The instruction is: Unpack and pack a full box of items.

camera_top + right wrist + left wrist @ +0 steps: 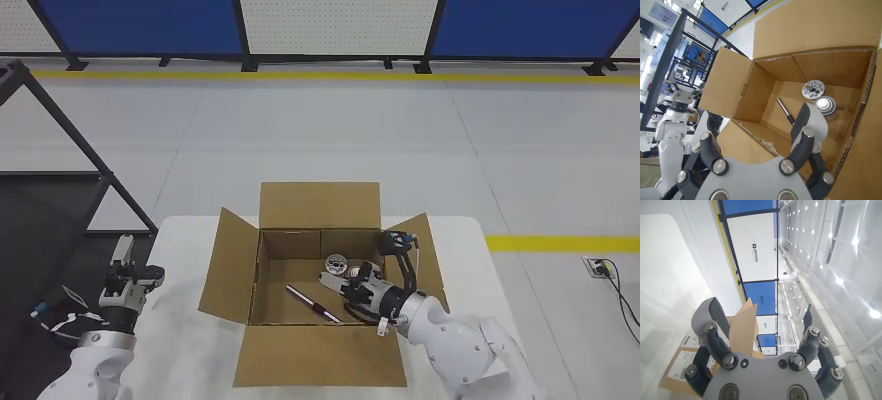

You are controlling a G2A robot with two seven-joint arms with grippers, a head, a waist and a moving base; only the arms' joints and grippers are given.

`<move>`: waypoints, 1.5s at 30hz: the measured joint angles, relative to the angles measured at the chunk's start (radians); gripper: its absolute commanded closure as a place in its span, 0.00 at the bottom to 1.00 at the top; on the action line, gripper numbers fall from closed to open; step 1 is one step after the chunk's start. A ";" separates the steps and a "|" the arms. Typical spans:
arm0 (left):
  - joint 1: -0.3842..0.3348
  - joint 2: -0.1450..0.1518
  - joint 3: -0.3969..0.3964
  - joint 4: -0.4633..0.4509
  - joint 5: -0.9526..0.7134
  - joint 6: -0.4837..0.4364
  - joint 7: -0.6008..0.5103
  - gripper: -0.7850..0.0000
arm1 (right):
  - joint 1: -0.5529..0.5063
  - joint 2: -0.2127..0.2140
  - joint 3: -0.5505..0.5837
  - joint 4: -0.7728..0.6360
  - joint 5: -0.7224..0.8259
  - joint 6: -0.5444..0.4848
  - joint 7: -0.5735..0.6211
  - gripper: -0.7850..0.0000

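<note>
Left gripper (762, 313) hangs released and empty, the open brown cardboard box (745, 323) just ahead. Right gripper (757, 115), spread wide, reaches into it. Beyond its fingers lie a slim steel rod (783, 108), a silver slotted metal disc (813, 89) and a round silver-topped tin (824, 106). The smooth rod could roll out of a pinch.

— Container?
— One cardboard box (815, 32), flaps folded open.
— Contents?
— On its floor: one metal rod (783, 108) with a dark band partway along; one silver cast disc (813, 91) with holes; one tin can (824, 106), upright, just beside the disc.
— Tooling?
— Right pincer (754, 122), spread wide; one finger (810, 117) overlaps the rod's far part.
</note>
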 measured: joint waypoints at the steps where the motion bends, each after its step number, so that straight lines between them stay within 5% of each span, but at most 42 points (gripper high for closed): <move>1: 0.001 0.000 -0.004 -0.002 -0.003 -0.002 -0.002 0.00 | 0.015 -0.002 -0.012 0.011 -0.013 0.019 0.004 0.00; 13: 0.006 0.001 -0.026 -0.001 -0.009 -0.009 -0.010 0.00 | 0.016 -0.002 -0.019 0.011 -0.020 0.015 0.008 0.00; 16: 0.006 0.001 -0.026 -0.001 -0.009 -0.009 -0.010 0.00 | 0.041 -0.004 -0.080 0.047 -0.141 -0.041 0.024 0.00; 23: 0.006 0.001 -0.026 -0.001 -0.009 -0.009 -0.010 0.00 | 0.175 -0.031 -0.199 0.115 -0.330 0.238 0.186 0.00; 27: 0.006 0.001 -0.026 -0.001 -0.009 -0.009 -0.010 0.00 | 0.253 -0.045 -0.245 0.168 -0.407 0.311 0.310 0.00; 35: 0.006 0.001 -0.026 -0.001 -0.009 -0.009 -0.010 0.00 | 0.381 -0.078 -0.315 0.292 -0.440 0.291 0.468 0.00; 45: 0.006 0.001 -0.026 -0.001 -0.009 -0.009 -0.010 0.00 | 0.469 -0.123 -0.359 0.467 -0.398 0.239 0.468 0.00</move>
